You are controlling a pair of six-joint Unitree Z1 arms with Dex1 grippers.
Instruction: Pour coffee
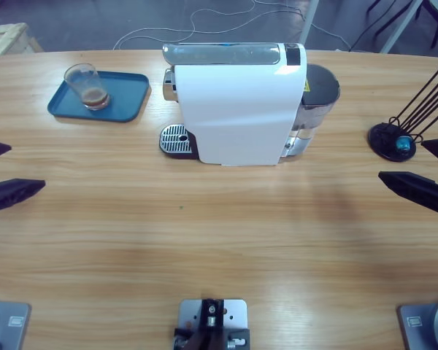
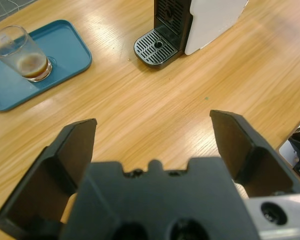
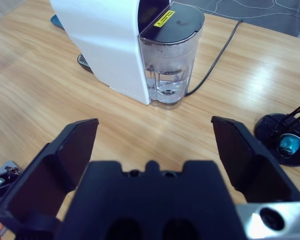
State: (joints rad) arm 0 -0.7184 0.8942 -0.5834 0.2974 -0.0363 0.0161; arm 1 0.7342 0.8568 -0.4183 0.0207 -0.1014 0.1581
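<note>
Worktop (image 1: 219, 240) of pale wood fills the high view. At its centre, toward 12 o'clock, stands a white coffee machine (image 1: 237, 109), with a round metal drip grate (image 1: 175, 140) at its 8 o'clock foot and a clear water tank (image 1: 314, 109) with a dark lid on its 3 o'clock side. A dark cable (image 3: 215, 60) runs from behind the tank.

At 10 o'clock from the machine lies a blue tray (image 1: 124, 102), and on it stands a clear glass (image 1: 84, 84), upright. The coffee (image 1: 95, 98) is a thin reddish-brown layer at the bottom of that glass.

At the 3 o'clock edge sits a black wire rack (image 1: 394, 138) holding a blue capsule (image 1: 404, 144).

The left gripper (image 2: 152, 135) hangs over bare wood at 9 o'clock, jaws spread wide and holding nothing. The right gripper (image 3: 155, 135) hangs at 3 o'clock, jaws likewise wide apart and empty, well apart from the machine.
</note>
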